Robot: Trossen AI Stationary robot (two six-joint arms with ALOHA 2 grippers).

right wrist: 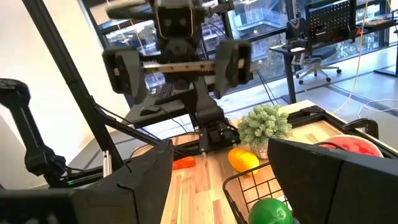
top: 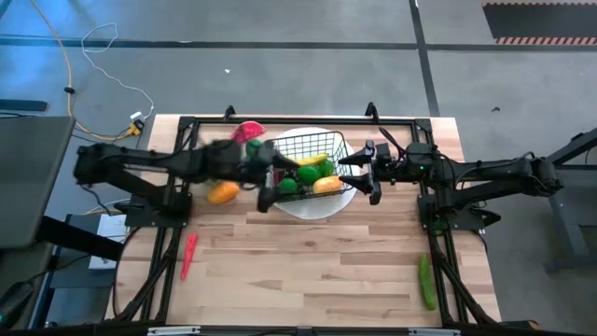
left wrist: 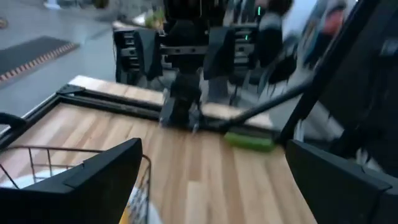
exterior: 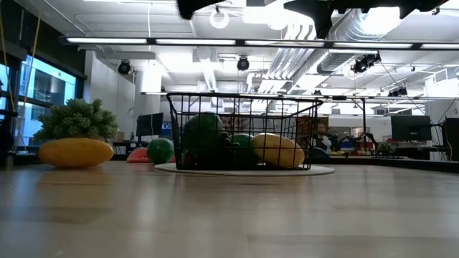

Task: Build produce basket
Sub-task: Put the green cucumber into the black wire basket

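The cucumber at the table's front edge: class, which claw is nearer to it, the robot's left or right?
Right. The right claw hovers at the basket's right side, on the cucumber's half of the table; the left claw is over the basket's left side, farther off.

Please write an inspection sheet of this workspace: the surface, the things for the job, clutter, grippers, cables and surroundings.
Surface: wooden table, inside a black frame.
Job's things: basket on a white plate, holding green and yellow fruits; cucumber near the right front corner; red pepper on the left; orange fruit and watermelon slice left of the basket.
Clutter: a green leafy item beside the orange fruit.
Grippers: left gripper open at the basket's left edge, holding nothing; right gripper open at its right edge, holding nothing.
Cables: yellow and white cables on the floor, far left.
Surroundings: office with desks and monitors behind the table.
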